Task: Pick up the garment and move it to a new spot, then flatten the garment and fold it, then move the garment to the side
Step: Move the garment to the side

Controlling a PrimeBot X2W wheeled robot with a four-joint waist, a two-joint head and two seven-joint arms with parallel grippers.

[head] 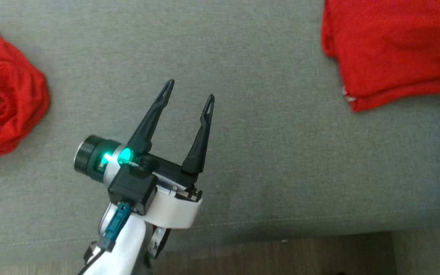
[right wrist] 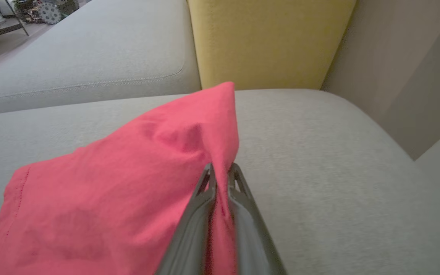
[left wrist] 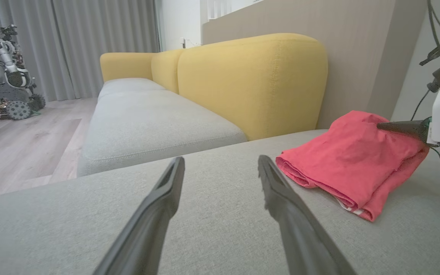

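We see the folded red cloth garment [right wrist: 128, 172] lying toward the far right of the grey fabric sofa cushion [right wrist: 319, 160], near the yellow backrest [right wrist: 266, 42], with our right claw [right wrist: 222, 168] pinched together on a raised fold of it. We count two red pieces, this one and a crumpled red cloth heap [head: 6, 95] at the cushion's left side, and two claws, the left claw [head: 190, 89] hovering with fingers spread apart, holding nothing. Between the two pieces the cushion offers wide open room, its front seam running just above the wooden floor [head: 281, 252] in the head view.
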